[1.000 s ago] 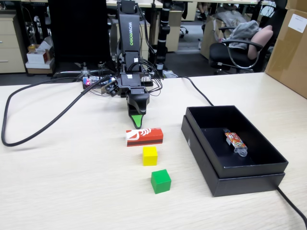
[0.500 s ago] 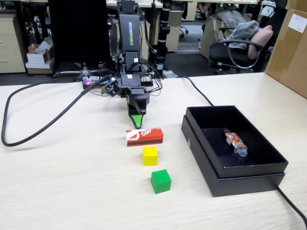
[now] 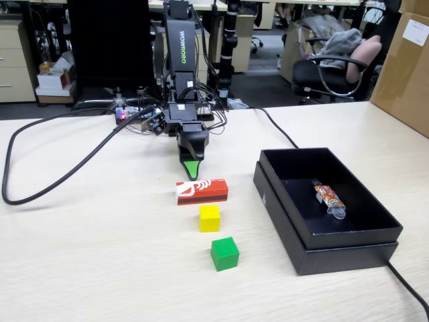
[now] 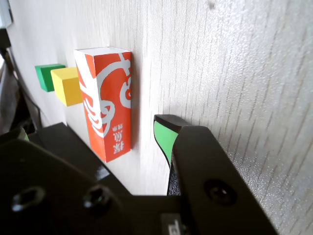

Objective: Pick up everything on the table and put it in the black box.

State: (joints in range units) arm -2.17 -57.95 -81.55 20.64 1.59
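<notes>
A red box with a white end (image 3: 202, 191) lies on the wood-grain table (image 3: 94, 261). In front of it sit a yellow cube (image 3: 209, 218) and a green cube (image 3: 224, 253), each apart from the others. My gripper (image 3: 193, 169) points down just behind the red box, close to the table. In the wrist view the red box (image 4: 105, 103) lies ahead between the spread jaws of the gripper (image 4: 92, 133), with the yellow cube (image 4: 67, 85) and green cube (image 4: 46, 76) beyond. The gripper is open and empty. The black box (image 3: 281, 221) stands to the right.
A clear-wrapped patterned packet (image 3: 329, 197) lies inside the black box. A thick black cable (image 3: 40, 181) loops over the left of the table, and another runs behind the black box. A brown carton (image 3: 405, 60) stands at the far right edge.
</notes>
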